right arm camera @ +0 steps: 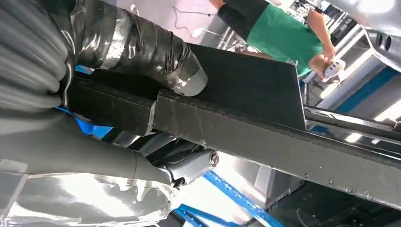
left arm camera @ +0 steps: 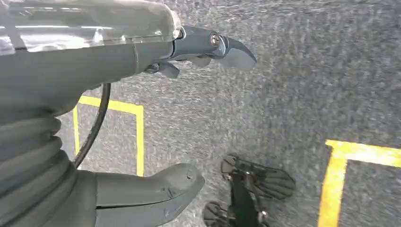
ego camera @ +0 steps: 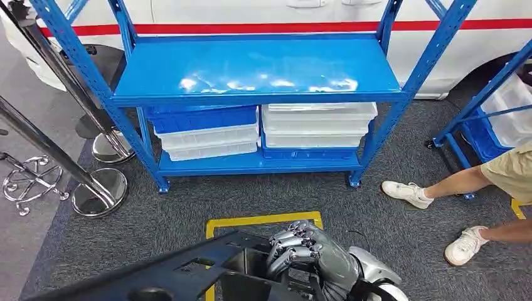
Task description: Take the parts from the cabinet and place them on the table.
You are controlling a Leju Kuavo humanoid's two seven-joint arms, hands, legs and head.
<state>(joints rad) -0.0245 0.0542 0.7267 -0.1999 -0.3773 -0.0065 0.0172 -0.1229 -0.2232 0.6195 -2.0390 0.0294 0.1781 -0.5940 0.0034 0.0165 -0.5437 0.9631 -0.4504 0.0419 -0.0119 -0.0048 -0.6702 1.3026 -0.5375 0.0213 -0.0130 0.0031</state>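
A blue steel cabinet (ego camera: pixel 257 69) stands ahead on the carpet; its upper shelf is bare and shiny. On its lower shelf sit stacked blue and white bins (ego camera: pixel 207 133) and a second stack (ego camera: pixel 317 125). My right hand (ego camera: pixel 304 251) grips a large flat black part (ego camera: pixel 188 271) low in front of my body. The right wrist view has the taped thumb (right arm camera: pixel 142 52) pressed on one face of the black part (right arm camera: pixel 246 90) and the fingers (right arm camera: pixel 189 165) under its edge. My left hand (left arm camera: pixel 71 71) hangs over the floor, fingers apart, holding nothing.
A person's legs in white shoes (ego camera: pixel 408 191) stand at the right near a second blue rack (ego camera: pixel 495 116). Chrome stanchion bases (ego camera: pixel 100 191) stand at the left. A yellow floor marking (ego camera: pixel 263 221) lies ahead. A white car is behind the cabinet.
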